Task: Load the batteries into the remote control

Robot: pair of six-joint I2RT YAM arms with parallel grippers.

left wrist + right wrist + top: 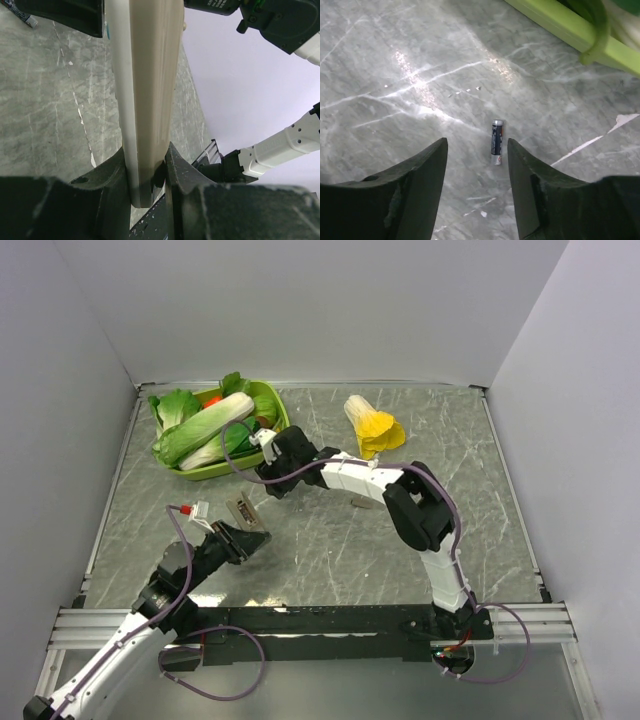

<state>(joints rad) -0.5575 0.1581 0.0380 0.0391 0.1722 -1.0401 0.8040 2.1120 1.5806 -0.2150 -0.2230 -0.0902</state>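
The left end effector (pixel 147 172) is clamped on the lower end of the remote control (pixel 150 75), which stands up from between its dark fingers, beige back showing an open battery compartment, no writing on it. The right end effector (pixel 477 146) hangs with its jaws apart and nothing in them. Below it a battery (pixel 496 142) lies flat on the grey marbled surface (pixel 395 75), in the gap and closer to the right-hand finger. Its dark label is too small to read. The green basket (pixel 555 25) lies beyond it.

Plain white walls (pixel 300 310); grey marbled tabletop (pixel 320 550)
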